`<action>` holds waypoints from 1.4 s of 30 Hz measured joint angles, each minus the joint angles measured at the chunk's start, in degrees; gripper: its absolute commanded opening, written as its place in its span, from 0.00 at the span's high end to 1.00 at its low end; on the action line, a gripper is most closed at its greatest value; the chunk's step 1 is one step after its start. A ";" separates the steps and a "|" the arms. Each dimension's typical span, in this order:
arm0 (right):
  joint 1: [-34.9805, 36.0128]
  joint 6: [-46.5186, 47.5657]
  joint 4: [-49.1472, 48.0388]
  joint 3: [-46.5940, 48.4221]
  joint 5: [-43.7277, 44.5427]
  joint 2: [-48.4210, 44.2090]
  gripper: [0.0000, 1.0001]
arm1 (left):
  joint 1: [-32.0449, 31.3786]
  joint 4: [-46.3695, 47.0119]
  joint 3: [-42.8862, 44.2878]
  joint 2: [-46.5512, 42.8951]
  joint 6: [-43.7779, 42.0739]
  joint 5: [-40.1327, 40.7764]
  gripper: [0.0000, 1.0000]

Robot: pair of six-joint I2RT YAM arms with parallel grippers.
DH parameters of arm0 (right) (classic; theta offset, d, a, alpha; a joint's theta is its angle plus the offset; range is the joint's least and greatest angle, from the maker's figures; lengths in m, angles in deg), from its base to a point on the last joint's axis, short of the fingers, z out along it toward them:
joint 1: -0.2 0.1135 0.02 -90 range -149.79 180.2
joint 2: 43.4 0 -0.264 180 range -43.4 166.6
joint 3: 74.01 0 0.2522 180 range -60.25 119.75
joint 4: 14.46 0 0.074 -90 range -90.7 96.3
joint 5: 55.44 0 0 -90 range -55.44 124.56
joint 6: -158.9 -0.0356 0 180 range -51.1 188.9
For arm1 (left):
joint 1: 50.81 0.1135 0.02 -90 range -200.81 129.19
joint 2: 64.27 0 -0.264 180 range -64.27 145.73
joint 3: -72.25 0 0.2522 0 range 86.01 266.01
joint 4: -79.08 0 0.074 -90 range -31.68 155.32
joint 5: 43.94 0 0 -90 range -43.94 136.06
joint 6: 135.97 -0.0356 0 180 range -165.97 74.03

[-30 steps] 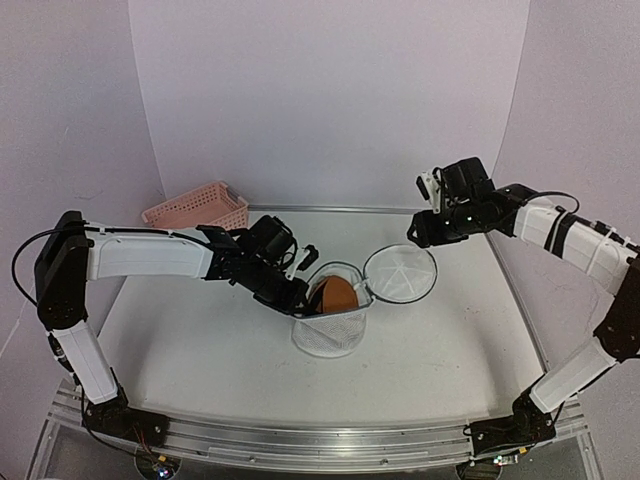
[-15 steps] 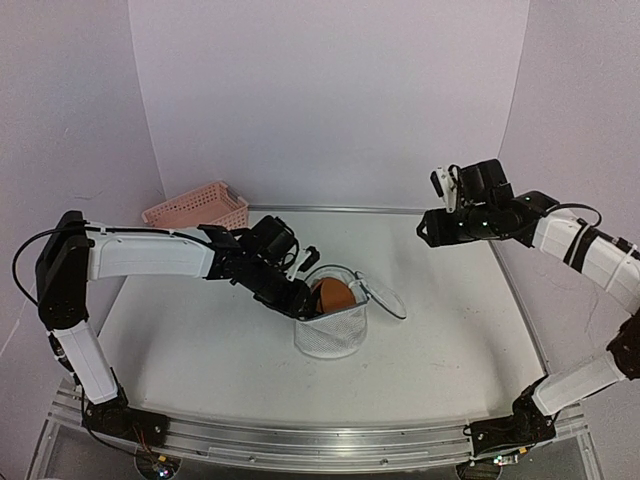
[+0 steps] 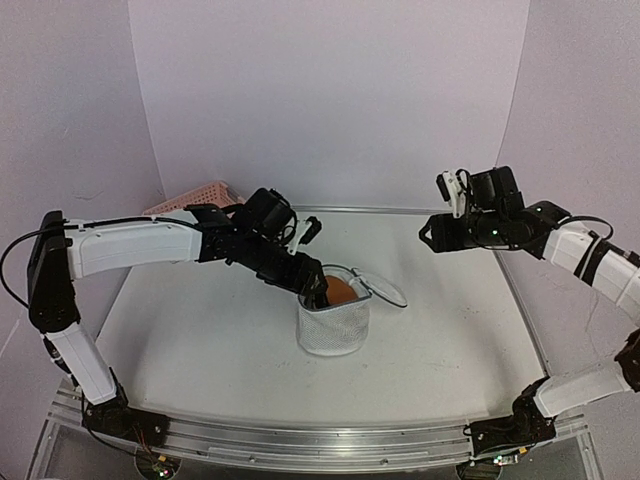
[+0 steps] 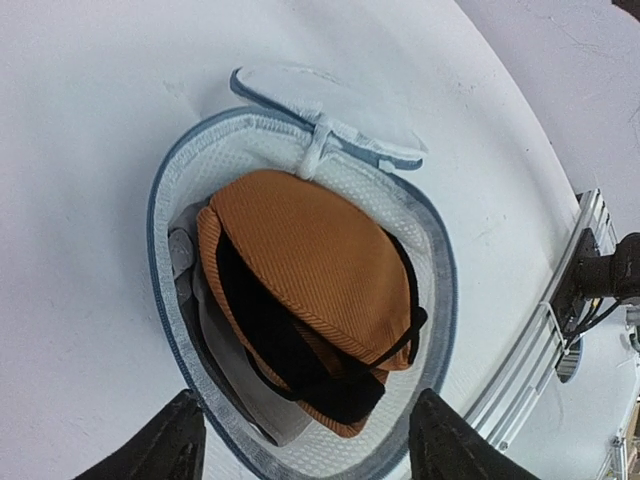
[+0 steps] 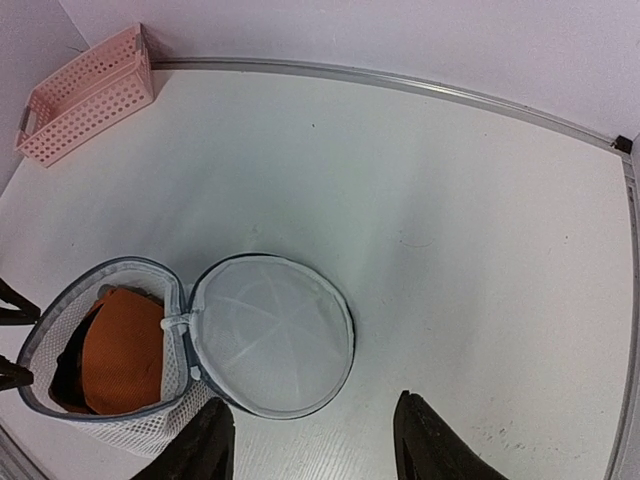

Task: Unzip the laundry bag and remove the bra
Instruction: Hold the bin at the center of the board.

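mesh bag stands unzipped on the bench, bra still inside

at the middle of the white bench (image 3: 200, 345), the laundry bag (image 3: 335, 330) stands upright with its dark zip rim undone. its round lid (image 3: 384, 291) tips outward off the right side of the rim, joined there by a short white strap (image 4: 315, 150). an orange bra (image 3: 340, 290) with black trim lies curled inside the bag, filling most of the opening.

the left arm (image 3: 130, 250) reaches in from the left, and the left jaws hang at the bag's left rim, spread wide with nothing between them. in the wrist view its dark fingertips (image 4: 165, 450) sit to either side of the open mouth, clear of the bra.

further back and well apart to the right, the right arm (image 3: 560, 235) is raised above the bench. the right jaws are also spread and empty, looking down on the bag and its lid.

at the far left, a pink basket (image 3: 195, 200) sits against the back wall, partly hidden behind the left arm.
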 measured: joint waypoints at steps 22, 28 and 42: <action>0.00 -0.22 -4.15 -6.93 -2.40 -6.91 0.43 | 18.97 -7.87 15.98 -4.87 1.05 24.94 0.00; 0.00 -0.26 -5.20 -8.37 -3.41 -8.15 0.43 | 27.98 -7.89 17.18 -2.10 3.72 30.14 0.01; 0.00 -0.48 -7.43 -10.29 -6.62 -7.85 0.43 | 45.44 -7.61 15.26 7.61 11.32 28.48 0.03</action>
